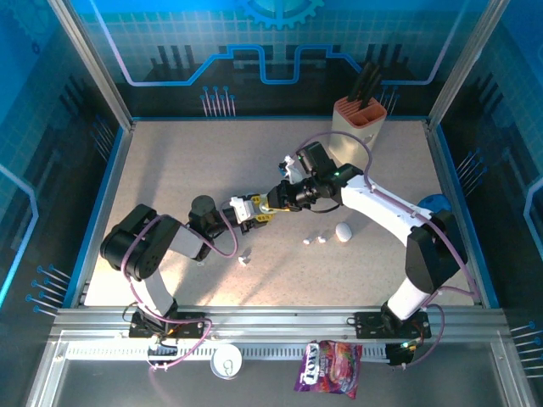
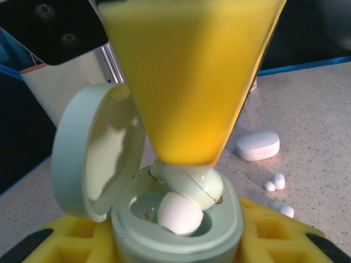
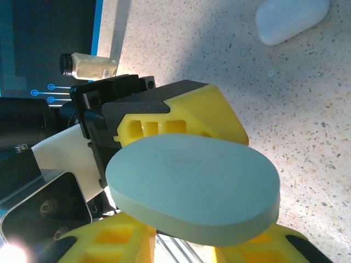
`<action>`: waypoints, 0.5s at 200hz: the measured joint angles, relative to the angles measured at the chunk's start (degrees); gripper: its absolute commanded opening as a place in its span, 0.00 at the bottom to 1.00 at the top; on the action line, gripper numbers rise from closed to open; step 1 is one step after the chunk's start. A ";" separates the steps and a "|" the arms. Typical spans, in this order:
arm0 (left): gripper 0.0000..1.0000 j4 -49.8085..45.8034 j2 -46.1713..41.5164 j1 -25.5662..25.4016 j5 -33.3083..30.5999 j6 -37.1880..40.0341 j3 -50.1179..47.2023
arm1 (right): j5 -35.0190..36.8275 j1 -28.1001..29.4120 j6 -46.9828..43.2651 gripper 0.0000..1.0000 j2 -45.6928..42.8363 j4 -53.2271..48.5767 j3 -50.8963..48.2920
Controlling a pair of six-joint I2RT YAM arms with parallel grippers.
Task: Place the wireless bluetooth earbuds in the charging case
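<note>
My left gripper (image 1: pixel 244 209) (image 2: pixel 175 244) is shut on the base of a pale green charging case (image 2: pixel 181 230), whose lid (image 2: pixel 90 159) (image 3: pixel 192 181) stands open. My right gripper (image 1: pixel 270 203) comes down onto it from above. The tip of its yellow finger (image 2: pixel 186 82) presses on the top of a pale green earbud (image 2: pixel 192 183). The bud is tilted, and its white ear tip (image 2: pixel 178 213) sits in a socket of the case. In the right wrist view the lid hides the fingertips (image 3: pixel 104 241). Loose white earbuds (image 1: pixel 316 239) (image 2: pixel 276 182) lie on the table.
A closed white case (image 1: pixel 343 231) (image 2: pixel 258 146) (image 3: pixel 290 19) lies right of the grippers. More small white buds (image 1: pixel 246 257) lie by the left arm. A knife block (image 1: pixel 361 119) stands at the back, a small bottle (image 3: pixel 90 66) near the left arm, and a candy bag (image 1: pixel 329 367) on the front rail.
</note>
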 measured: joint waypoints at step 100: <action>0.19 -0.76 0.52 -0.28 -0.02 1.60 0.00 | 2.80 0.00 0.59 0.19 0.20 -1.64 0.15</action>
